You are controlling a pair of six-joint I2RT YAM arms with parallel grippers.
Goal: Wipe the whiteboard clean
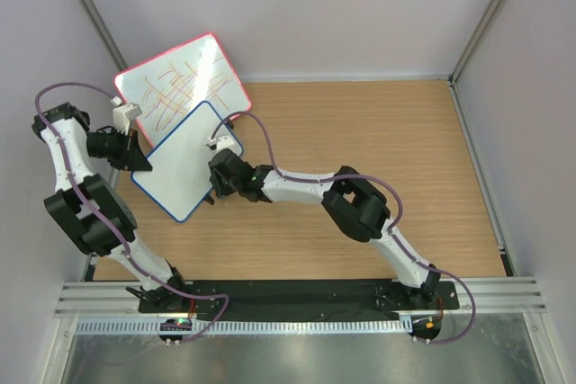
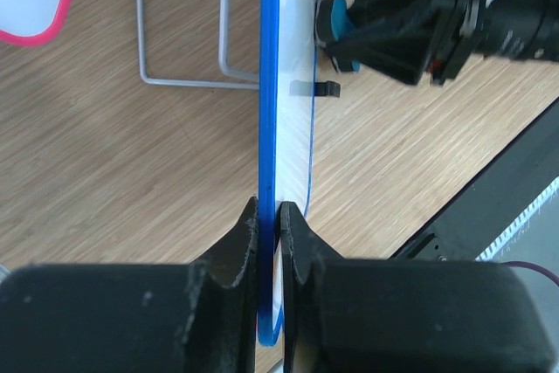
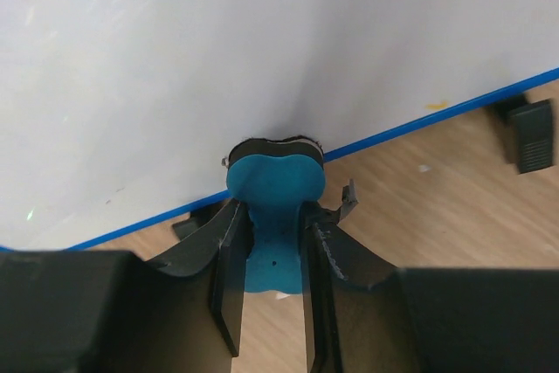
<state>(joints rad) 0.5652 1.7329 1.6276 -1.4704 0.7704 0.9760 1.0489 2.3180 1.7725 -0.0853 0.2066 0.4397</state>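
Note:
The whiteboard [image 1: 184, 159] is the small white board with a thin blue frame, tilted up over the table's left side; its face looks clean. My left gripper [image 1: 135, 156] is shut on its left edge; in the left wrist view the blue frame [image 2: 269, 85] runs edge-on between the closed fingers. My right gripper [image 1: 216, 177] is shut on a blue eraser [image 3: 276, 207], whose dark pad presses the white board face [image 3: 218, 58] just above its lower blue edge. The eraser also shows in the left wrist view [image 2: 336, 32].
A larger pink-framed board [image 1: 184, 83] with orange scribbles leans behind the whiteboard at back left. A wire stand [image 2: 188, 41] rests on the wooden table [image 1: 378, 159]. Small black feet [image 3: 528, 133] sit below the board's edge. Walls enclose the table.

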